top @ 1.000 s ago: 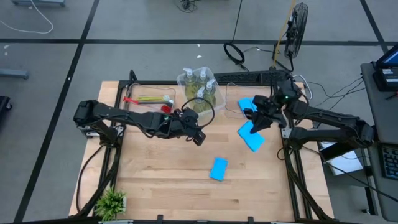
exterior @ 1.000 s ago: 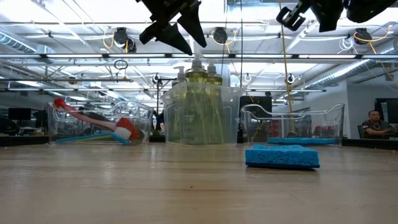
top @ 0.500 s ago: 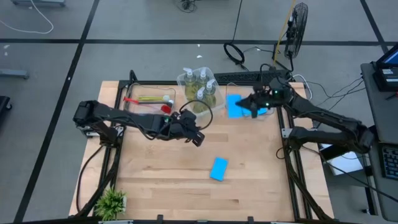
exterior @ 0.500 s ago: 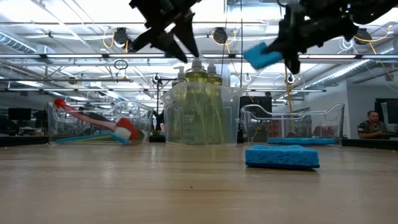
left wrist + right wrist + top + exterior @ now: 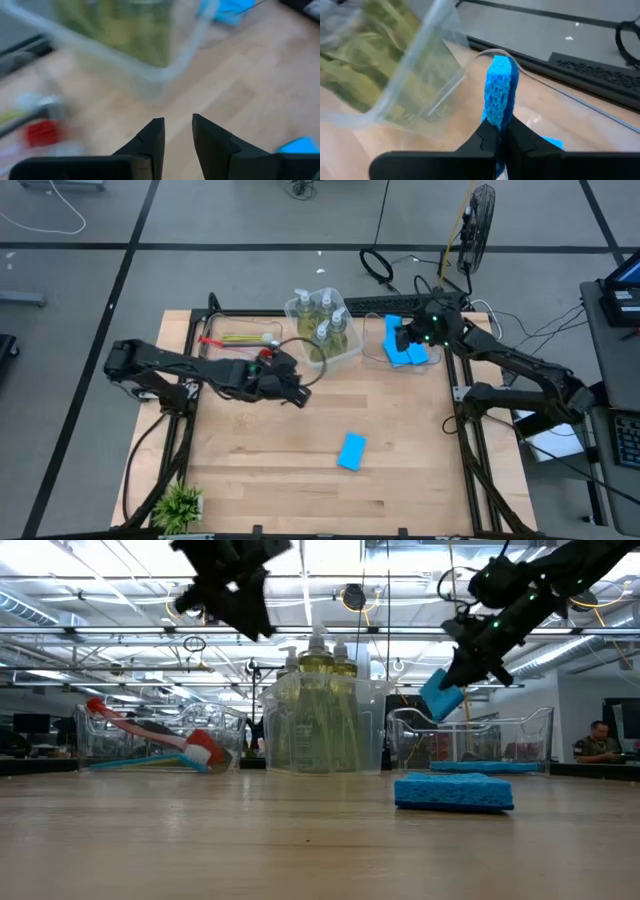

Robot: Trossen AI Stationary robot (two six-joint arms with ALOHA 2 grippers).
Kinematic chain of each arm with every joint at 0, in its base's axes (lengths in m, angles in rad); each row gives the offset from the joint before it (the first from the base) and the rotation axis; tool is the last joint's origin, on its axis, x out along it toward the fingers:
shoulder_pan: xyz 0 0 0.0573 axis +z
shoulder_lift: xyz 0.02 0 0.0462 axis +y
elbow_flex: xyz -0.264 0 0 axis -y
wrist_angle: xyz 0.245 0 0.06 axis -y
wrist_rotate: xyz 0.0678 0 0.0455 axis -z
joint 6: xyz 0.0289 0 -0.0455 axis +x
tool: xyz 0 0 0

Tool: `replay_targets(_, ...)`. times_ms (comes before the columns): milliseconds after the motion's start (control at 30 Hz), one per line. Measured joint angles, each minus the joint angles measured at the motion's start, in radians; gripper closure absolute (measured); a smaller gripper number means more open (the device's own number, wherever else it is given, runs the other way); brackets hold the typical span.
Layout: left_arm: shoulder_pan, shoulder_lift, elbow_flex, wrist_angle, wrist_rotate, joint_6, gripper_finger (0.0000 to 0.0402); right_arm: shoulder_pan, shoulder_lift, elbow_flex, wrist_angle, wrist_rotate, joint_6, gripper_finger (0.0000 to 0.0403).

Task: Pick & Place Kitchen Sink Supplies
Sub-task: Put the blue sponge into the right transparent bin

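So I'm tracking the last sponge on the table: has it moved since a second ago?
No. The loose blue sponge lies at the same spot on the wooden table, same angle, right of the potted plant.

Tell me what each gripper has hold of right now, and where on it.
The right gripper pinches a blue sponge across its flat faces at one end, above the sponge bin. The left gripper holds nothing.

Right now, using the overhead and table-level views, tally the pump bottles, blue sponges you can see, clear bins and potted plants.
Pump bottles: 4
Blue sponges: 4 (held, two in a bin, loose)
Clear bins: 3
Potted plant: 1
Total: 12
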Motion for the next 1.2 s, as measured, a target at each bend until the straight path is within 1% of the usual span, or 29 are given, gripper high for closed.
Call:
replay_targets(100,0.004,-0.094,-0.064,0.008,-0.040,0.009,0.0300,-0.014,0.055,0.002,0.015,-0.003,0.002,0.0402)
replay_targets(200,0.005,-0.194,-0.153,0.032,-0.054,0.007,0.0300,-0.015,0.116,0.007,0.019,-0.037,0.018,0.0402)
replay_targets(300,0.002,-0.276,-0.242,0.120,-0.045,0.023,0.0300,-0.014,0.167,0.007,0.024,-0.054,0.029,0.0402)
replay_targets(367,0.002,-0.309,-0.290,0.199,-0.027,0.043,0.0300,-0.014,0.192,0.007,0.036,-0.054,0.029,0.0402)
replay_targets(433,0.002,-0.335,-0.334,0.236,-0.001,0.051,0.0300,-0.014,0.213,0.007,0.052,-0.055,0.038,0.0402)
replay_targets(567,0.002,-0.338,-0.373,0.263,0.036,0.051,0.0300,-0.014,0.242,0.007,0.062,-0.085,0.056,0.0401)
replay_targets(667,0.002,-0.336,-0.375,0.263,0.061,0.064,0.0300,-0.012,0.252,0.007,0.064,-0.112,0.056,0.0398)
replay_targets(767,0.002,-0.335,-0.375,0.263,0.069,0.090,0.0300,-0.012,0.253,0.007,0.073,-0.134,0.056,0.0387)
replay_targets(1200,0.004,-0.335,-0.375,0.262,0.088,0.131,0.0300,-0.012,0.253,0.007,0.069,-0.133,0.056,0.0290)
